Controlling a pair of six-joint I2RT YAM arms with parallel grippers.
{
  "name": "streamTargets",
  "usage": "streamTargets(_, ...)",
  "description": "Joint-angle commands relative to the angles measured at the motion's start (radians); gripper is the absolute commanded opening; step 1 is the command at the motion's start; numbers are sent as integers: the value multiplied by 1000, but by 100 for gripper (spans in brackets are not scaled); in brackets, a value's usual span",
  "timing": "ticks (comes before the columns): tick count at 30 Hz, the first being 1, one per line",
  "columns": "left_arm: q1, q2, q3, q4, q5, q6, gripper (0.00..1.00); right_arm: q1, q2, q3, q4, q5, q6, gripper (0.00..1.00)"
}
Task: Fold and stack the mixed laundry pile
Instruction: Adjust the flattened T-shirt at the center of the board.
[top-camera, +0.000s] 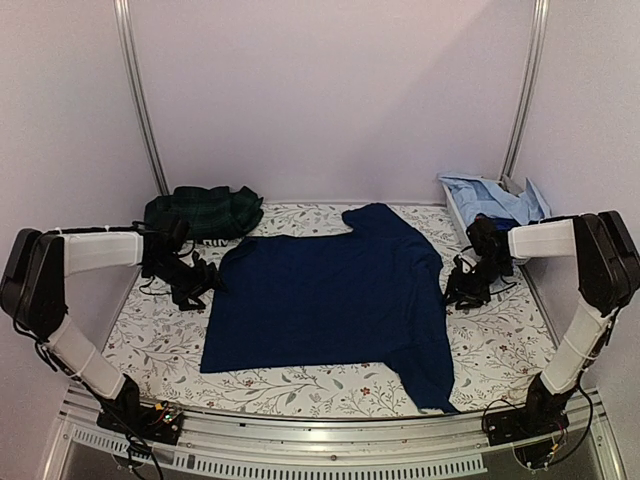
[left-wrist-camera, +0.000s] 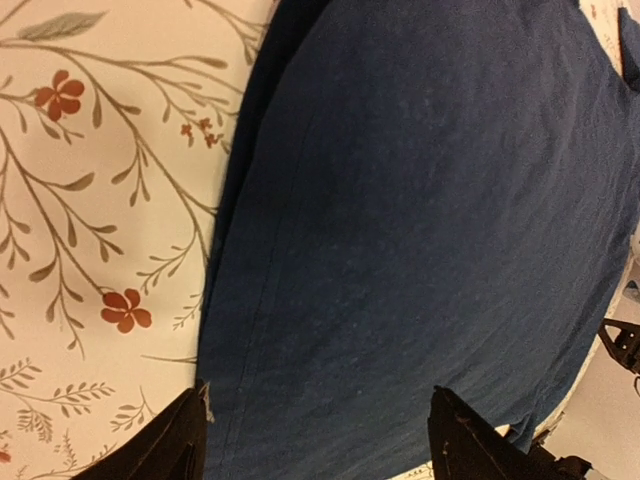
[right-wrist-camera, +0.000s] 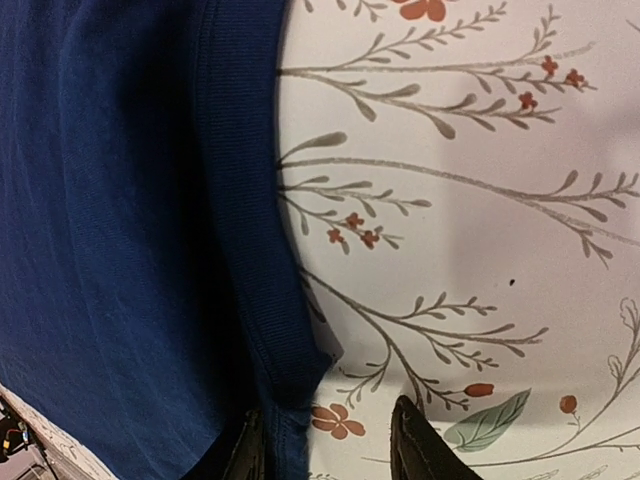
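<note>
A navy blue T-shirt (top-camera: 320, 300) lies spread flat in the middle of the white floral sheet. My left gripper (top-camera: 200, 285) sits at its left edge, and in the left wrist view the left gripper (left-wrist-camera: 320, 410) stands open, its jaws wide over the navy cloth (left-wrist-camera: 420, 220). My right gripper (top-camera: 462, 292) is at the shirt's right edge. In the right wrist view the right gripper (right-wrist-camera: 325, 440) is closing, with the shirt's ribbed edge (right-wrist-camera: 250, 200) against one finger and bare sheet in the rest of the gap. A dark green plaid piece (top-camera: 203, 210) lies back left. Light blue shirts (top-camera: 495, 200) are heaped back right.
The floral sheet (top-camera: 330, 385) covers the table. A white bin (top-camera: 456, 208) holds the light blue shirts at the back right. Aluminium posts (top-camera: 140, 100) rise at both back corners against plain walls. A metal rail (top-camera: 330, 440) runs along the near edge between the arm bases.
</note>
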Motion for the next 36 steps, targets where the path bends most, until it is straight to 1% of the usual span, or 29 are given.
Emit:
streamTargets(1, 4, 27, -35, 34, -19, -16, 74, 38, 43, 40, 28, 27, -13, 41)
streamTargets(2, 4, 31, -42, 37, -20, -17, 74, 42, 52, 38, 26, 38, -16, 38)
streamTargets(3, 4, 35, -48, 42, -17, -17, 73, 43, 60, 35, 26, 47, -21, 33)
streamTargets(6, 3, 46, -69, 42, -20, -24, 65, 45, 85, 22, 6, 89, -25, 17)
streamTargets(8, 3, 54, -93, 29, -31, -52, 59, 42, 68, 12, -13, 120, -24, 10)
streamTargets(11, 3, 67, -153, 33, -23, -99, 47, 25, 19, -18, -39, 155, -23, 4)
streamTargets(14, 5, 86, -197, 27, -37, -120, 39, -12, -21, -60, -55, 170, -26, 0)
streamTargets(19, 21, 79, -219, -28, -115, -117, 31, -41, -44, -107, -68, 186, -27, 0)
streamTargets(23, 64, 45, -217, -50, -153, -97, 29, -69, -61, -95, -76, 209, -15, 0)
streamTargets(26, 97, 36, -188, -48, -163, -60, 29, -106, -64, -46, -82, 211, -22, 0)
streamTargets(28, 104, 46, -155, -38, -146, -25, 31, -115, -47, 4, -85, 195, -47, 5)
streamTargets(29, 103, 54, -137, -32, -127, -3, 33, -116, -31, 32, -94, 172, -59, 13)
streamTargets(31, 99, 65, -99, -39, -94, 48, 38, -115, 11, 79, -142, 127, -91, 32)
streamTargets(32, 95, 57, -88, -50, -89, 71, 43, -116, 18, 90, -162, 116, -97, 38)
streamTargets(34, 92, 16, -82, -71, -80, 98, 49, -116, -26, 84, -189, 104, -97, 42)
streamTargets(36, 87, -34, -89, -88, -48, 107, 53, -116, -93, 73, -224, 80, -80, 43)
